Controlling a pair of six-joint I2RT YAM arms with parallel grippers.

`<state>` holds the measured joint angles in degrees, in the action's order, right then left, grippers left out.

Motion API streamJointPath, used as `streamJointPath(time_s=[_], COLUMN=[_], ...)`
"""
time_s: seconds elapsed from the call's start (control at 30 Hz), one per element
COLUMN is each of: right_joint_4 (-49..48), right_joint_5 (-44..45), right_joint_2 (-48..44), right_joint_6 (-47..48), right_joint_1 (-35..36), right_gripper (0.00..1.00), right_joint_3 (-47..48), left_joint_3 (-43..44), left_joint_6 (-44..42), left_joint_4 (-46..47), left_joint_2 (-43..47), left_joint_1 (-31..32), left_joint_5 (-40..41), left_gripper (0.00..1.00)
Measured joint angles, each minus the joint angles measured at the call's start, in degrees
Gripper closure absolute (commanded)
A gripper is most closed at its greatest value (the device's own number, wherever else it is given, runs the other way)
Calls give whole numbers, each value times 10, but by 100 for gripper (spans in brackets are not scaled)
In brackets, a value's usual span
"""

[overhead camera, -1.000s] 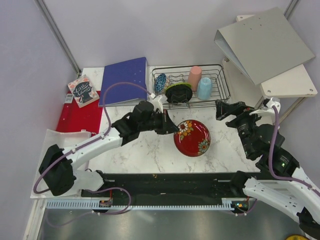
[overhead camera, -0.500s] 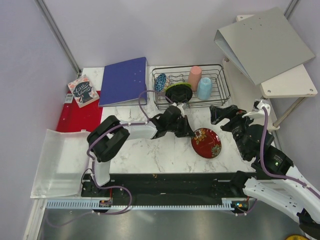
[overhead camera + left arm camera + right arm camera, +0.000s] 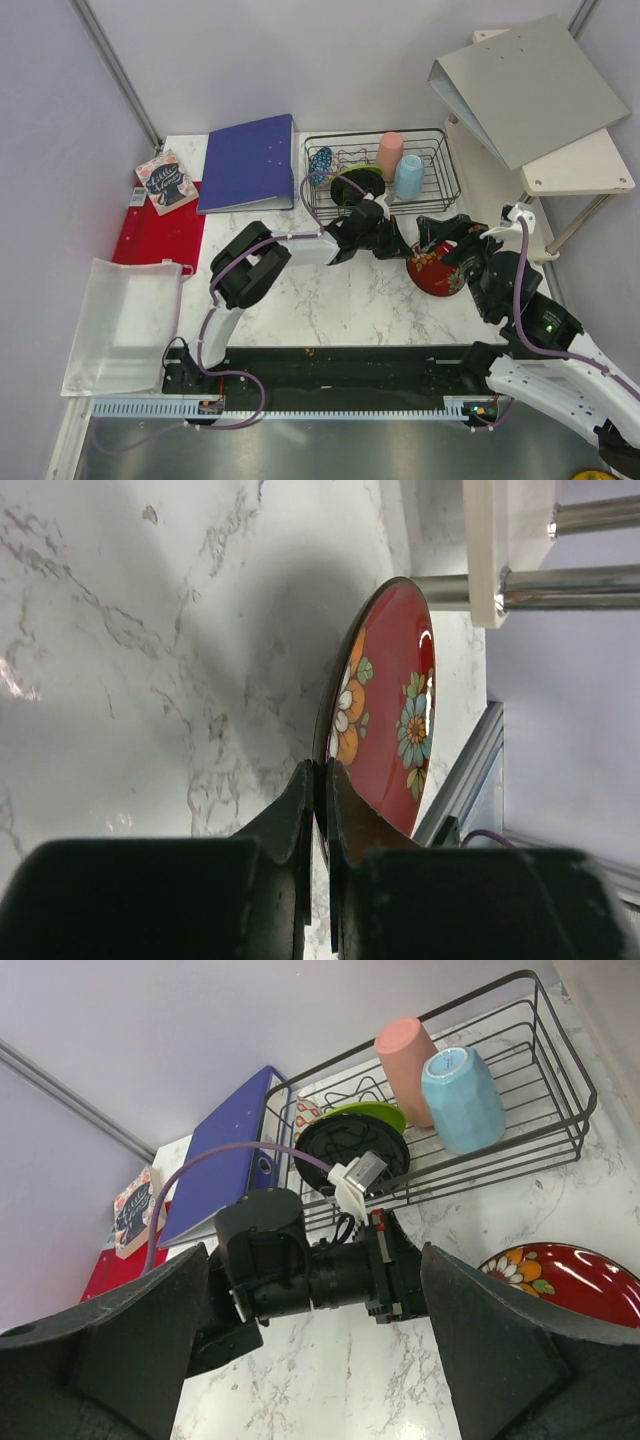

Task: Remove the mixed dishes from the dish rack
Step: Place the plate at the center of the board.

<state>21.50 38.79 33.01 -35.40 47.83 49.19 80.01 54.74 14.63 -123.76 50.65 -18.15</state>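
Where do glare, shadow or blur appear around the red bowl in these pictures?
Left wrist view: a white glare spot on the red bowl, its soft shadow on the marble table, and the left gripper dark and blurred. Right wrist view: bowl sharp, cut by the frame edge. Top view: even light.

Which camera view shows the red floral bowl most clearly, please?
The left wrist view: the red floral bowl is close up, rim pinched in the left tool, flowers clear. The top external view has the right arm partly covering it; the right wrist view catches only a slice at the bottom right.
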Motion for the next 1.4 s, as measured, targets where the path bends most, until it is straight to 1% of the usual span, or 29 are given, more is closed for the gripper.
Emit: streamJointPath(time_s=[0.33,0.37,0.4,0.53,0.63,0.8,1.0,1.23,1.4], right_joint_4=[4,5,5,13,18,21,25,31,35], right_joint_5=[1,1,1,3,3,3,3,4,5], right_joint_2=[-15,-15,-15,-15,-15,-15,-18,-32,-38], right_joint_6=[-5,-5,-7,-9,-11,-15,-20,-24,-24], right_joint_1=[0,0,0,0,0,0,0,0,0], right_gripper=[6,5,5,5,5,5,5,5,5], right_joint_3=[-3,-4,-4,-4,-4,-9,-11,-17,-20], left_joint_3=[107,113,116,118,114,108,106,92,79], left_joint_6=[6,6,6,7,6,5,-3,-25,-62], left_joint_4=[-23,-24,-24,-26,-25,-43,-64,-94,-138], left_joint_2=[-82,-86,-87,-88,-87,-77,-72,-55,-35], left_joint_1=[0,-1,-1,-3,-5,-8,-10,-11,-12], left_joint_5=[-4,-4,-4,-16,-21,-28,-30,-27,-7], left_gripper=[98,97,93,82,79,79,60,54,53])
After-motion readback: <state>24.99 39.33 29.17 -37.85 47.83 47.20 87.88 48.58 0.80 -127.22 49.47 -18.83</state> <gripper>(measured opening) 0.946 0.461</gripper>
